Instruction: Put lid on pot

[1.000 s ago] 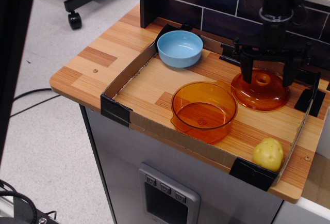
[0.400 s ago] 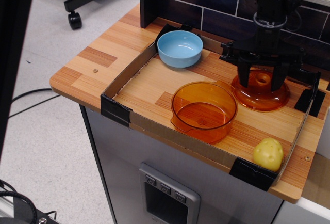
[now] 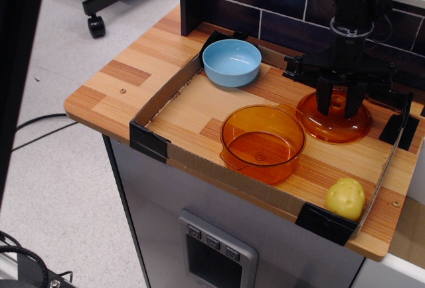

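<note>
The orange lid (image 3: 330,127) lies on the wooden board at the right, knob up, just right of the pot and touching or nearly touching its rim. The deep orange pot (image 3: 262,143) stands open and empty in the middle of the tray. My black gripper (image 3: 339,106) points straight down over the lid. Its two fingers are drawn in against the small knob at the lid's centre. The lid still rests on the board.
A light-blue bowl (image 3: 231,62) stands at the back left of the tray. A yellow potato-like object (image 3: 345,198) lies at the front right corner. A low cardboard wall (image 3: 166,89) with black corner pieces rings the tray. A dark tiled wall (image 3: 265,9) stands behind.
The gripper's fingers have closed in from a wide spread to a narrow grip around the lid's knob, and the gripper has sunk slightly. The lid and pot have not moved.
</note>
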Controlling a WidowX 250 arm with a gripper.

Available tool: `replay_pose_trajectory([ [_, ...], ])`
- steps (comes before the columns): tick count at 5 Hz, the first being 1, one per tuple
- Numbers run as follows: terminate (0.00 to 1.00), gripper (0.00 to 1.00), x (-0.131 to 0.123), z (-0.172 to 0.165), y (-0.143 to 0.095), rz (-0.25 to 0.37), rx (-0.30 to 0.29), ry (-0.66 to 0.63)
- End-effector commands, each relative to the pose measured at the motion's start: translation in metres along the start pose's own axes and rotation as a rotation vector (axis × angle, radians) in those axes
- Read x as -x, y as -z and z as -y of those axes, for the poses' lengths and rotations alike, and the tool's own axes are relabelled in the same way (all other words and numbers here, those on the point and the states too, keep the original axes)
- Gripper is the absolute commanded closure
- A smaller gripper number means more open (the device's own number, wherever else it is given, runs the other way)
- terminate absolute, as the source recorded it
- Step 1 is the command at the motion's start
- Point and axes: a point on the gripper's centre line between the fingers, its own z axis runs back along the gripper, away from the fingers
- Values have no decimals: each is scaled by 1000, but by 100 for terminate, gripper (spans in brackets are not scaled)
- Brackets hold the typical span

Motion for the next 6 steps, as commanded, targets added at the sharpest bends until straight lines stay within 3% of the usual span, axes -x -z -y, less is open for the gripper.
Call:
replay_pose_trajectory([
  [1,0,100,-19,30,-67,47,103,-46],
  [2,0,100,-22,36,-100,38,153,-52],
  [3,0,100,-8,18,-124,36,185,-26],
  [6,0,100,58,-83,-122,16,137,159],
])
